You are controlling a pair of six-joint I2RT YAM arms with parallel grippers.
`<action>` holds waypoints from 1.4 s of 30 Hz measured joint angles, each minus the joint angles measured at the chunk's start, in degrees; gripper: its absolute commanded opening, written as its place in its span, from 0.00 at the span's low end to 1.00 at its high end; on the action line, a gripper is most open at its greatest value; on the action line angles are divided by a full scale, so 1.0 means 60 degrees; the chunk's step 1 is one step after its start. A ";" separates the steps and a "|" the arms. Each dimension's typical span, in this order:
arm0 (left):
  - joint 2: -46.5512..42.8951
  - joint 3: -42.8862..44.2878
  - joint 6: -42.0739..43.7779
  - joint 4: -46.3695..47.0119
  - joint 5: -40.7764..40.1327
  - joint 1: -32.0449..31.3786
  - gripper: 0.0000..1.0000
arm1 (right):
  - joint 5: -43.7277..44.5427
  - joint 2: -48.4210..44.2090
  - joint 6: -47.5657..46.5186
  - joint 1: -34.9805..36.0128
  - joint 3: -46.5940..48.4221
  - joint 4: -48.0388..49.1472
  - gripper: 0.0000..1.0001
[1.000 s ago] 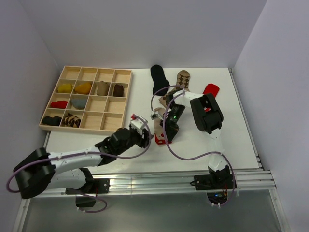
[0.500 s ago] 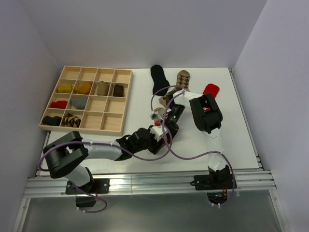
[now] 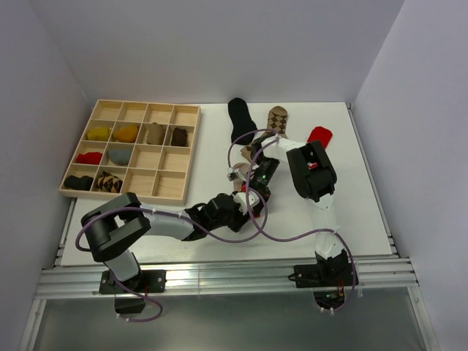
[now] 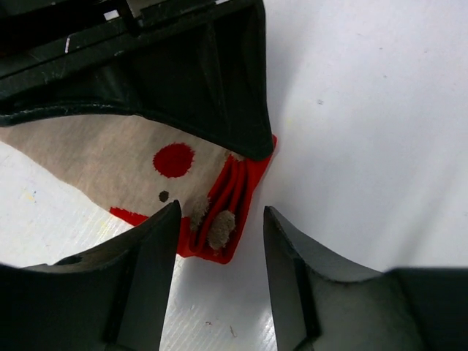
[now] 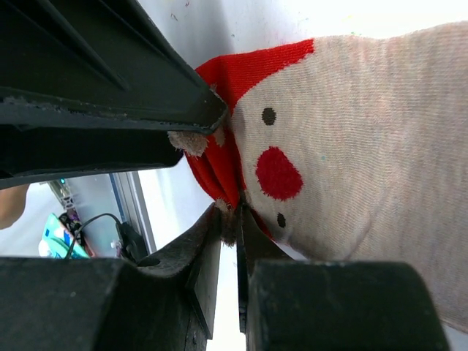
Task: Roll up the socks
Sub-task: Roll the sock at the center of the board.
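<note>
Overhead view: bright, even white light; table (image 3: pixel 365 212) pale, shadows faint. Left wrist view: glare on table at upper right; left fingers (image 4: pixel 139 292) dark, blurred at bottom. Right wrist view: sock (image 5: pixel 380 131) knit sharp, top edge washed out; right fingers (image 5: pixel 197 252) dark, soft-focus.

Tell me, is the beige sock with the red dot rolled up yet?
Not yet: the sock lies mostly spread flat; only its red end is bunched into folds, pinched in the right tool.

Much of the sock (image 4: pixel 95 157) vanishes under the right gripper (image 4: pixel 252 146) and past the left edge.
</note>
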 measured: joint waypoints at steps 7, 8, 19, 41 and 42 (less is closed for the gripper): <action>0.0357 0.0310 0.0015 0.0000 -0.0324 0.0004 0.23 | 0.0007 0.0015 0.0033 0.0000 0.0011 -0.0007 0.16; 0.0390 0.0342 -0.0011 0.0000 -0.0328 0.0007 0.20 | 0.0007 0.0015 0.0033 0.0000 0.0011 -0.0007 0.16; 0.0670 0.0539 -0.0342 0.0040 0.0055 0.0393 0.00 | -0.0004 0.0007 0.0448 -0.0058 0.0004 0.0066 0.26; 0.1650 0.1902 -0.3351 -0.1260 0.3559 0.2324 0.00 | 0.1038 -0.6561 0.2973 -0.2550 -0.4892 0.5861 0.48; 0.1705 0.2007 -0.3537 -0.1402 0.3727 0.2364 0.00 | 0.1198 -0.6998 0.2962 -0.2492 -0.5333 0.6171 0.48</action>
